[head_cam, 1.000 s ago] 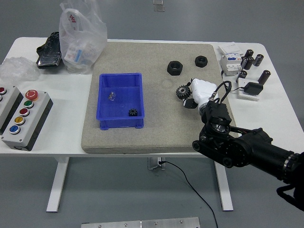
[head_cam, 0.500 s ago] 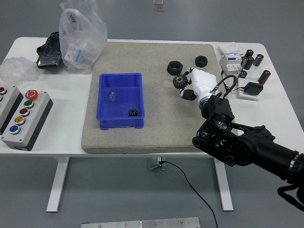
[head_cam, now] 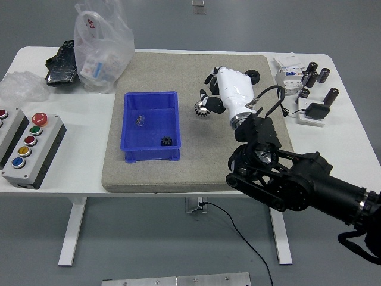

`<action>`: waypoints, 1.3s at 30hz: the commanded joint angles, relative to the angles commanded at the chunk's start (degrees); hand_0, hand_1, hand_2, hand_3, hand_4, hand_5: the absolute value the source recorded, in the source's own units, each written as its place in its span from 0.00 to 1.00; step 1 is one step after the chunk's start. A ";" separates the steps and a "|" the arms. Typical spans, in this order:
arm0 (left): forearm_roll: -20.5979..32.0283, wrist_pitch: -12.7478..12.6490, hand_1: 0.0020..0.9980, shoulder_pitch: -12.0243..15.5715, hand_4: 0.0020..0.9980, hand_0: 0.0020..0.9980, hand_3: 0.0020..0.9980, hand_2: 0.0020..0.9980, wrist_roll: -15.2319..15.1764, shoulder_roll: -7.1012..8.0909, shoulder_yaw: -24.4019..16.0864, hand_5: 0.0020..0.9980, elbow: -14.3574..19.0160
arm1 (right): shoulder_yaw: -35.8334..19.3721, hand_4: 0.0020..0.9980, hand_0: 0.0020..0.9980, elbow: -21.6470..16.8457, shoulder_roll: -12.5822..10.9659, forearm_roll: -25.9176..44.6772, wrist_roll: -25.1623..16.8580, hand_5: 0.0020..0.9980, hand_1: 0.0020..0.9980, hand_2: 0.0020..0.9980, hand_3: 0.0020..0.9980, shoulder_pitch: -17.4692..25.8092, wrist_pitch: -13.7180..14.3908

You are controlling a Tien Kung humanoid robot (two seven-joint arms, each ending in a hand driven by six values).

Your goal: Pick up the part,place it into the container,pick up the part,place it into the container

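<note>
While your right arm reaches in from the lower right, its white hand [head_cam: 229, 95] holds a gear [head_cam: 203, 108] in the air.

Nearest you, the black right arm rises from the lower right corner over the grey mat [head_cam: 196, 119]. Its fingers are curled around the dark toothed gear, which hangs just right of the blue container [head_cam: 151, 126] and above the mat. You can see a small black gear [head_cam: 167, 141] lying in the container's near right corner and a small clear piece [head_cam: 140, 120] further in. Beyond the hand, a black nut [head_cam: 253, 76] sits near the mat's far edge. At the far left you have a plastic bag [head_cam: 101, 47] and, nearer, a button box [head_cam: 31, 146].
</note>
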State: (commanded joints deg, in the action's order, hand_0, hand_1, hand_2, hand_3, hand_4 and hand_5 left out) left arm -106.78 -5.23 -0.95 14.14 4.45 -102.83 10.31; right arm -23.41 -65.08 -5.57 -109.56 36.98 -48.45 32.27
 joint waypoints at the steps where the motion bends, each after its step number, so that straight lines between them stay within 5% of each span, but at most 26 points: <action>1: 0.06 0.04 0.65 -0.05 0.75 0.74 0.74 0.61 -0.02 -0.01 0.09 0.61 0.00 | 0.21 0.62 0.21 -0.13 0.35 -0.42 0.00 0.13 0.43 0.33 0.47 -0.17 -0.07; 7: 0.06 0.11 0.65 0.00 0.75 0.74 0.74 0.61 0.04 -0.07 0.10 0.61 0.00 | -0.01 0.64 0.20 2.33 0.56 -0.30 0.00 0.16 0.43 0.33 0.49 -0.77 -2.87; 8: -0.15 0.08 0.65 0.08 0.75 0.74 0.74 0.61 0.15 -0.11 -0.10 0.61 0.00 | -0.23 0.60 0.22 3.56 0.60 0.34 0.00 0.25 0.50 0.63 0.69 -1.08 -3.97; 13: -0.27 0.10 0.65 0.02 0.75 0.74 0.74 0.61 0.18 -0.04 -0.16 0.61 0.00 | -0.15 0.60 0.22 9.88 1.01 3.95 0.00 0.25 0.50 0.63 0.69 -2.97 -7.58; 14: -0.18 0.12 0.65 -0.06 0.75 0.74 0.74 0.61 0.11 0.02 -0.07 0.61 0.00 | 0.17 0.74 0.25 11.24 1.08 5.13 0.00 0.28 0.61 0.75 0.82 -3.37 -8.34; 19: -0.37 0.15 0.65 -0.15 0.75 0.74 0.74 0.61 0.16 0.15 -0.12 0.61 0.00 | 1.38 0.74 0.25 17.31 1.83 10.08 0.00 0.28 0.61 0.75 0.82 -4.45 -11.73; 20: -0.46 0.14 0.65 -0.14 0.75 0.74 0.74 0.61 0.20 0.15 -0.17 0.61 0.00 | 1.54 0.82 0.37 17.99 2.04 10.64 0.00 0.33 0.78 0.88 0.97 -4.53 -12.02; 25: -0.63 0.15 0.65 -0.19 0.75 0.74 0.74 0.61 0.30 0.19 -0.21 0.61 0.00 | 3.16 0.82 0.37 20.23 3.76 12.33 0.00 0.33 0.78 0.88 0.97 -4.78 -12.02; 26: -0.61 0.15 0.65 -0.23 0.75 0.74 0.74 0.61 0.30 0.20 -0.17 0.61 0.00 | 3.49 0.85 0.57 20.69 4.17 12.60 0.00 0.38 0.85 0.92 0.99 -4.80 -11.89; 31: -0.66 0.18 0.65 -0.33 0.75 0.74 0.74 0.61 0.32 0.24 -0.11 0.61 0.00 | 4.81 0.85 0.57 22.29 5.57 13.75 0.00 0.38 0.85 0.92 0.99 -4.89 -11.57; 32: -0.69 0.17 0.65 -0.31 0.75 0.74 0.74 0.61 0.34 0.25 -0.13 0.61 0.00 | 4.99 0.86 0.83 22.29 5.57 13.86 0.00 0.39 0.93 0.93 0.99 -4.87 -11.34; 37: -0.87 0.16 0.65 -0.26 0.75 0.74 0.74 0.61 0.39 0.33 -0.26 0.61 0.00 | 5.61 0.86 0.83 21.85 5.57 14.08 0.00 0.39 0.93 0.93 0.99 -4.60 -8.79; 38: -0.86 0.16 0.65 -0.26 0.75 0.74 0.74 0.61 0.38 0.35 -0.25 0.61 0.00 | 5.75 0.82 0.83 21.80 5.57 14.19 0.00 0.36 0.81 0.74 0.66 -4.55 -8.22; 39: -0.86 0.16 0.65 -0.26 0.75 0.74 0.74 0.61 0.37 0.36 -0.26 0.61 0.00 | 5.88 0.82 0.83 21.79 5.57 14.39 -0.02 0.36 0.81 0.74 0.66 -4.49 -7.69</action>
State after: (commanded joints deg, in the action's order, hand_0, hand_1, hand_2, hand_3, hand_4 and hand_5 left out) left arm -107.64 -5.07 -1.21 14.51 4.81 -103.09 10.31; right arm -17.53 -43.28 0.00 -95.17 36.96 -52.95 24.58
